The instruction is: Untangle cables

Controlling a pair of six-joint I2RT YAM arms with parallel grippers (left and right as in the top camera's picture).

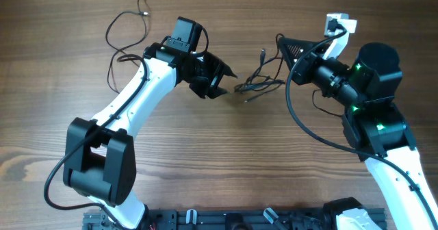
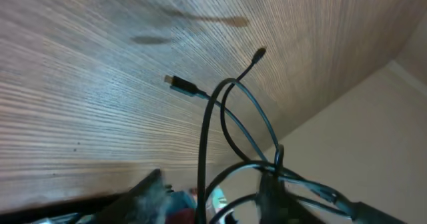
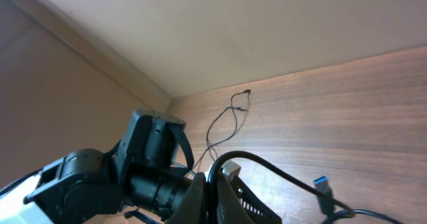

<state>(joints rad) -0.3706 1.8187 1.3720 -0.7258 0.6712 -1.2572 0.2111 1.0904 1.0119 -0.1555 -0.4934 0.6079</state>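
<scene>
While the right fingers (image 3: 201,199) pinch the thin black tangled cables (image 1: 259,81), the half-spread left fingers (image 1: 207,90) should take one strand.

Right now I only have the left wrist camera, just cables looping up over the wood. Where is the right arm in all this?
Observer: The right gripper sits at the far side of the tangle, jaws shut, facing the left gripper.
Operator: Is it holding the cables?
Observer: Overhead, thin strands run right up to it, but the contact itself is hidden, so I cannot tell.
Operator: Any cable outside the tangle?
Observer: Yes, a second cable lies in loose loops at the far left, beside the left arm, apart from the tangle.
</scene>
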